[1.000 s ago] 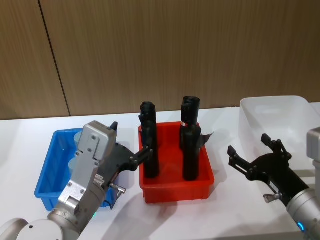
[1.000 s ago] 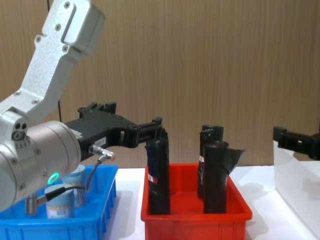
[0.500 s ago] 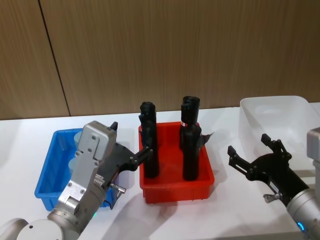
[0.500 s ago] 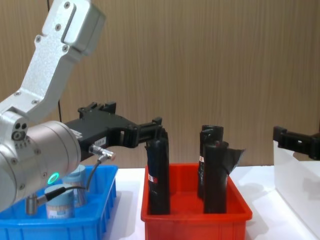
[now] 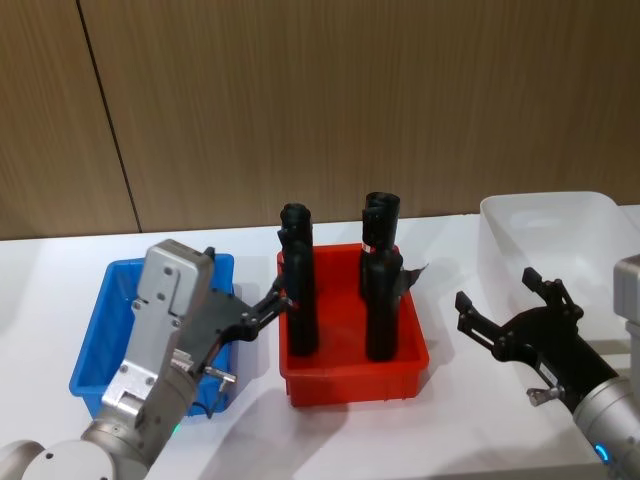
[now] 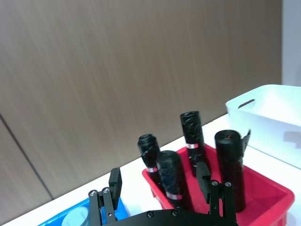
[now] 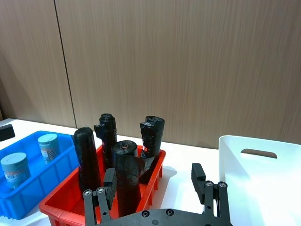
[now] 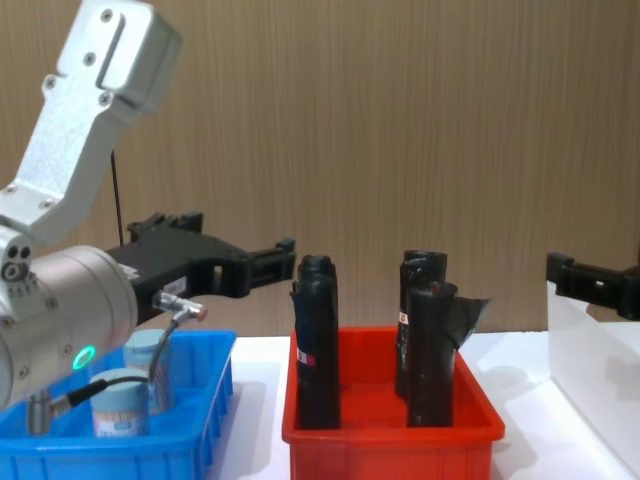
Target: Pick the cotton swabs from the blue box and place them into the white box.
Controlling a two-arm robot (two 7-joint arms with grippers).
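While I'm hovering the left gripper [image 5: 248, 280], open, over the blue box [image 5: 88, 372] right rim | cotton swabs [image 8: 120, 414] sitting inside | right gripper [image 5: 497, 292] gaping beside white box [image 5: 548, 214].

From here I see my left gripper [image 6: 159, 181] at the frame's edge, jaws spread apart with nothing between them. Mid-frame beyond, four black rolls [image 6: 230, 169] stand upright in the red bin [image 6: 273, 193]. The white box [image 6: 268, 117] and the blue box [image 6: 51, 221], with the cotton swabs [image 6: 75, 219] in it, sit at opposite edges.
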